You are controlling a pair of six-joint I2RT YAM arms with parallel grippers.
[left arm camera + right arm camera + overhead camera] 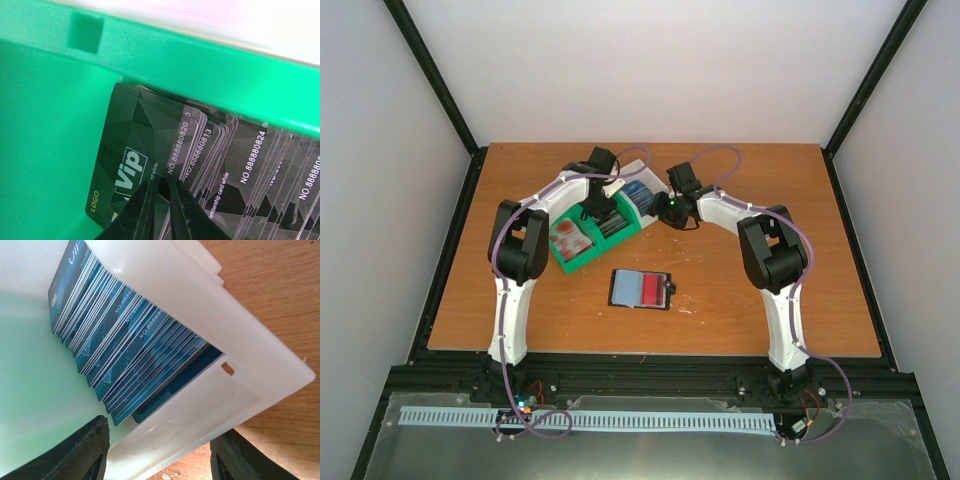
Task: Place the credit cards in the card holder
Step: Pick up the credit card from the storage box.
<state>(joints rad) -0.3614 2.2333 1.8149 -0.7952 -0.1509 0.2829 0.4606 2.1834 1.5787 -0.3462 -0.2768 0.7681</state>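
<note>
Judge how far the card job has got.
Done: one red card shows in the open card holder. In hand: the left hand appears to pinch the dark cards in the bin; the right hand hangs open by the blue cards. Left: those stacks.

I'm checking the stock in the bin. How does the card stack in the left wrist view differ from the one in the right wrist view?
The black cards are dark with white Vip lettering; the blue cards are teal-blue. The black cards lie in a green compartment, the blue cards in a white-walled compartment. Both stacks lie face up, fanned, with white numbers printed on them.
</note>
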